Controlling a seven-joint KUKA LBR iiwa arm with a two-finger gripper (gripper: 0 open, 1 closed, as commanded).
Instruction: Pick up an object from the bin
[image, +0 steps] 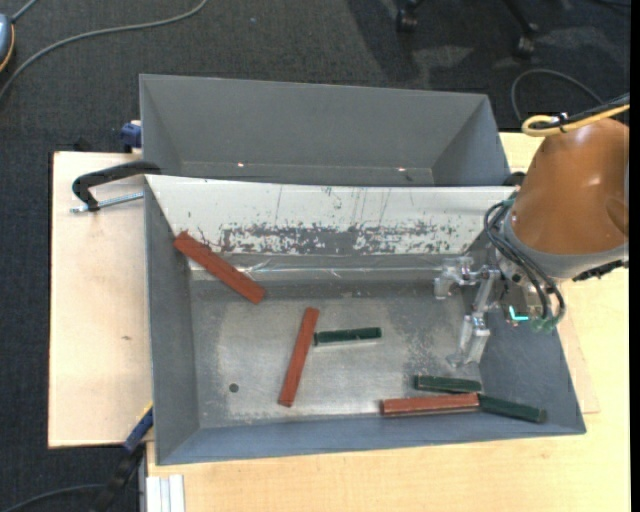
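Gripper (467, 356) low at the right of the bin (300, 125), just above a short dark green bar (447, 383).
Open or closed: cannot tell; nothing visibly held. The short bar lies flat near the front right, close behind a red-brown bar (429, 405); a longer green bar (511, 408) lies at that one's right end. Mid-floor, a slanted red-brown bar (298, 356) meets a green bar (346, 337).

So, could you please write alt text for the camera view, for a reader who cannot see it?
A robot arm reaches from the right into a grey metal bin, its jaws low near a dark green bar at the lower right. Three red-brown bars and two more green bars lie scattered inside.
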